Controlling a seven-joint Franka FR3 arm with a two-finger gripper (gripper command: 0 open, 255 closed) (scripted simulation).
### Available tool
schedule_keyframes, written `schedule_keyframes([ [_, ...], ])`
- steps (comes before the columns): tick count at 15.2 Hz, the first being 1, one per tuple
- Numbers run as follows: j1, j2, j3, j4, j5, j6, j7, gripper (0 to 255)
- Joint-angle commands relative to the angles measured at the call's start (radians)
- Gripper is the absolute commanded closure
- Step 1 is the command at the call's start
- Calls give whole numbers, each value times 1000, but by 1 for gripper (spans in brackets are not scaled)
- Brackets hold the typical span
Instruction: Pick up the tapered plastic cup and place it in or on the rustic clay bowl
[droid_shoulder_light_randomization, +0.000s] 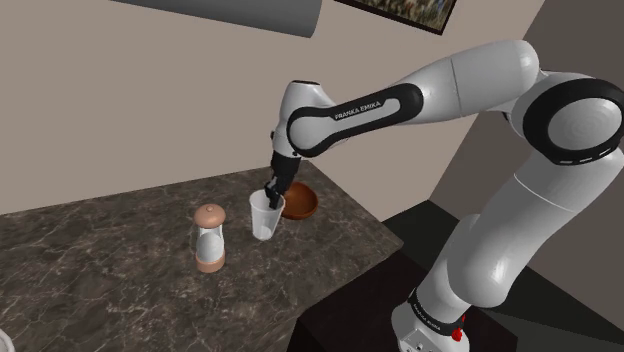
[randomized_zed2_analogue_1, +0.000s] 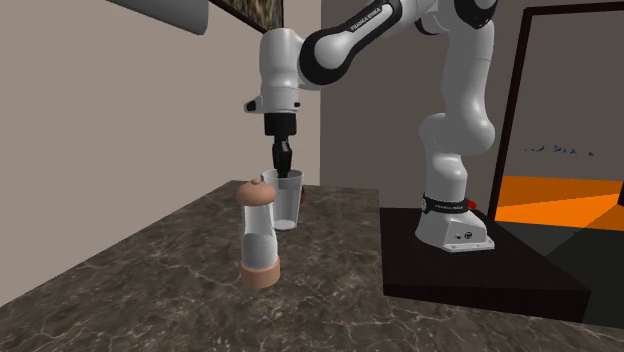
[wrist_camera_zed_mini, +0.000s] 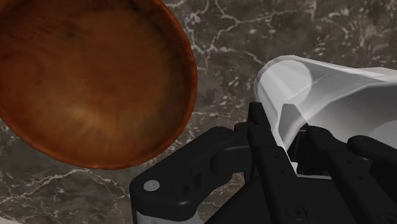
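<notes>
On dark counter (droid_shoulder_light_randomization: 100, 262), end effector (droid_shoulder_light_randomization: 272, 194) clamps cup (droid_shoulder_light_randomization: 264, 220) rim; wrist view bares bowl (wrist_camera_zed_mini: 89, 83) interior beside.

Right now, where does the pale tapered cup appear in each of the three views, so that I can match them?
Shoulder view: the cup stands mid-picture on the dark marbled counter, between the grinder and the brown bowl.
Second exterior view: the cup is left of centre, behind the grinder.
Wrist view: the cup is beside the brown bowl, its wall between the jaws.
Shared landmark: the black jaws at the cup's rim.
</notes>
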Motion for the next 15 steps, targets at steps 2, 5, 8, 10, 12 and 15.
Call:
schedule_keyframes([
  [2,-1,-19,-1,20,-1,-40,3,255],
  [5,-2,-37,-3,44,-2,-80,7,255],
  [8,-3,-52,-4,69,-4,-121,11,255],
  [10,-3,-62,-5,87,-5,-148,13,255],
  [12,-4,-70,-6,105,-6,-175,16,255],
  [15,-5,-81,-8,135,-7,-215,20,255],
])
